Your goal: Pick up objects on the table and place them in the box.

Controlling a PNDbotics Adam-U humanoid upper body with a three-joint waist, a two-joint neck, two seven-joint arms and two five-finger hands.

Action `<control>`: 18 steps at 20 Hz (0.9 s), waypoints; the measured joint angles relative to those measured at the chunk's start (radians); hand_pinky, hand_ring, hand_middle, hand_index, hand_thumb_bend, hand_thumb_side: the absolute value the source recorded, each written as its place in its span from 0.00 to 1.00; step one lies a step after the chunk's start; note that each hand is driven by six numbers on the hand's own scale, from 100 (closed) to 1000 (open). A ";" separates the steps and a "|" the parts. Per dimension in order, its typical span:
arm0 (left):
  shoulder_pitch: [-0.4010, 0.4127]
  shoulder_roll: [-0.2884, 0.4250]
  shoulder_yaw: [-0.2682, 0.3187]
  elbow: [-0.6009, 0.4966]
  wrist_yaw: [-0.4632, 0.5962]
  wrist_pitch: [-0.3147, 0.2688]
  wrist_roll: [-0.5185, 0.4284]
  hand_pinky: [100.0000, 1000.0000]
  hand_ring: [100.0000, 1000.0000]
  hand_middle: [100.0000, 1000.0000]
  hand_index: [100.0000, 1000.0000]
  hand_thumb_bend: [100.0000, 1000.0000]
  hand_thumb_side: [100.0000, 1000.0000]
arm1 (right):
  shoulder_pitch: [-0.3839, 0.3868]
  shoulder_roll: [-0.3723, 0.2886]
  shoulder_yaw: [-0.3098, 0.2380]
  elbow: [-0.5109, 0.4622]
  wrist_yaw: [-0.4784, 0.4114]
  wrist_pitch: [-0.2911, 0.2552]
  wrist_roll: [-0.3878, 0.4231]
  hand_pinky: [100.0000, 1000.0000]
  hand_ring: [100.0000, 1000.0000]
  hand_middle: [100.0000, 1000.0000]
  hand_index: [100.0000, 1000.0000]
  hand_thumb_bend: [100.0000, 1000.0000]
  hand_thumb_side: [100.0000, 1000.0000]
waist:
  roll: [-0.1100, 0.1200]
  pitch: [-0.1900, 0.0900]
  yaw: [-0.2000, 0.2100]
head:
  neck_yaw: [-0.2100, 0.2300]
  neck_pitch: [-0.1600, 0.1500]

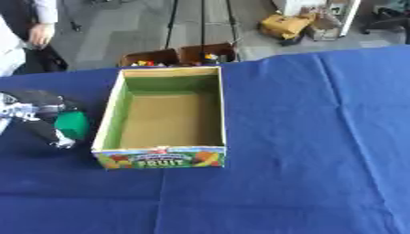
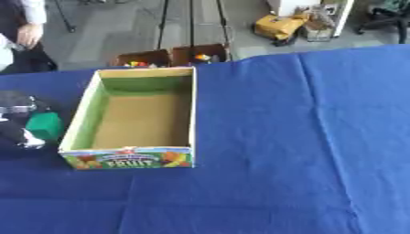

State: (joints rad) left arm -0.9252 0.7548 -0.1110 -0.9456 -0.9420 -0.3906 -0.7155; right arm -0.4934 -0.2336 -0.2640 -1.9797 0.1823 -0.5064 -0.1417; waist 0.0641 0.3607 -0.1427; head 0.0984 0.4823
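Small green block (image 1: 73, 125): between your left hand's open fingers, just left of the open cardboard fruit box (image 1: 214, 109) on the blue-clothed counter (image 1: 320, 137). Box lies to the hand's right, long axis running away from you. Box looks empty. Right hand not visible.

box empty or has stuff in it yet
Empty: the box shows only bare brown floor. The green object is outside it, between the left hand's open fingers.
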 measured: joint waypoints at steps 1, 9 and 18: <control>0.000 0.000 0.001 0.001 0.001 0.003 -0.003 0.79 0.89 0.95 1.00 0.39 0.67 | 0.000 0.000 0.000 0.000 0.000 0.001 0.001 0.69 0.73 0.48 0.71 0.05 0.81 | 0.001 0.002 0.000 | 0.000 0.000; 0.000 0.000 0.011 0.002 0.036 0.032 -0.032 0.69 0.79 0.90 1.00 0.34 0.64 | 0.001 -0.001 0.000 0.000 -0.002 0.001 0.006 0.70 0.73 0.48 0.71 0.05 0.80 | 0.002 0.005 0.000 | 0.004 0.000; 0.000 0.000 0.011 0.007 0.062 0.054 -0.055 0.66 0.77 0.87 1.00 0.25 0.58 | 0.001 -0.001 -0.001 0.000 -0.006 0.002 0.006 0.70 0.73 0.48 0.70 0.05 0.79 | 0.003 0.013 -0.001 | 0.005 -0.005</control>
State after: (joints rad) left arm -0.9250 0.7548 -0.1001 -0.9387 -0.8803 -0.3362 -0.7705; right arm -0.4926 -0.2347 -0.2652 -1.9797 0.1765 -0.5048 -0.1355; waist 0.0668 0.3733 -0.1442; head 0.1039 0.4774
